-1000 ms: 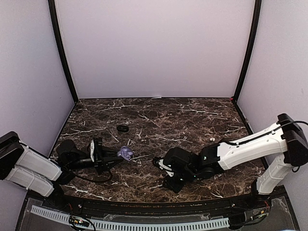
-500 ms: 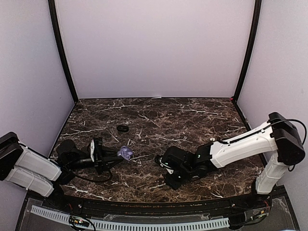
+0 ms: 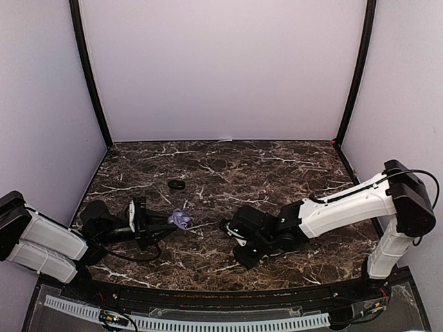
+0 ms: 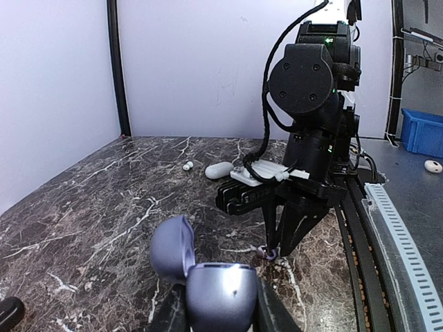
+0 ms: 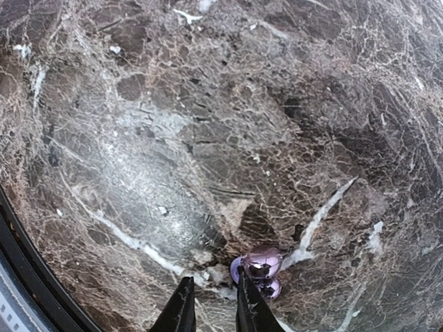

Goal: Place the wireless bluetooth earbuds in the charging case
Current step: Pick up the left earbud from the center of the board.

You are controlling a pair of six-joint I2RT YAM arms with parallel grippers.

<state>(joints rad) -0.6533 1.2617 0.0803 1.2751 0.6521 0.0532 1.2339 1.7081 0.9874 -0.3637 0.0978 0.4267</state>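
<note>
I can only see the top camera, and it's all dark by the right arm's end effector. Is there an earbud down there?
Observer: Yes. The right wrist view shows a purple earbud lying on the marble table. It sits just beside the right end effector, outside its fingers and not between them.
Operator: Ooh! Is anything else hiding where I can't see?
Observer: Yes. The left wrist view shows a white oval case farther back on the table, with a tiny white earbud lying close beside it.
</note>
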